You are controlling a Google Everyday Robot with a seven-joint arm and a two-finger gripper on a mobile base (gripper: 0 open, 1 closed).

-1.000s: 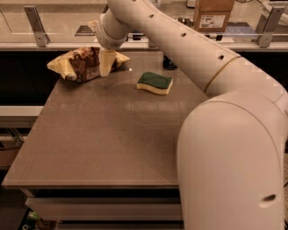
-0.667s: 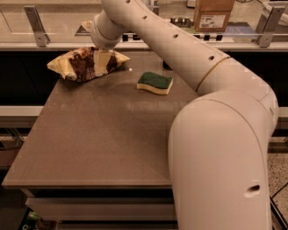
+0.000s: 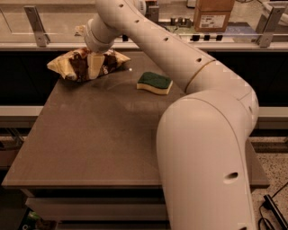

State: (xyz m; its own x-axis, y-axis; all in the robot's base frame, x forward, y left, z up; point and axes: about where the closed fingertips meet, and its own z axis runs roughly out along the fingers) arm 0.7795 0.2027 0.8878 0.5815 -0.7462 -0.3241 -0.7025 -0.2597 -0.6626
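Observation:
A crumpled brown and yellow snack bag [image 3: 72, 67] lies at the far left of the brown table [image 3: 94, 139]. My gripper [image 3: 93, 67] reaches down from the white arm [image 3: 180, 58] and sits against the middle of the bag, covering part of it. A green sponge with a yellow underside [image 3: 155, 82] lies flat on the table to the right of the bag, apart from the gripper.
My arm's large white body [image 3: 207, 161] fills the right foreground and hides the table's right side. Behind the table runs a counter with a cardboard box [image 3: 213, 13], metal brackets [image 3: 37, 20] and small items. A dark gap lies on either side of the table.
The gripper has moved left and slightly down, from the bag's right end onto its middle. The sponge has not moved.

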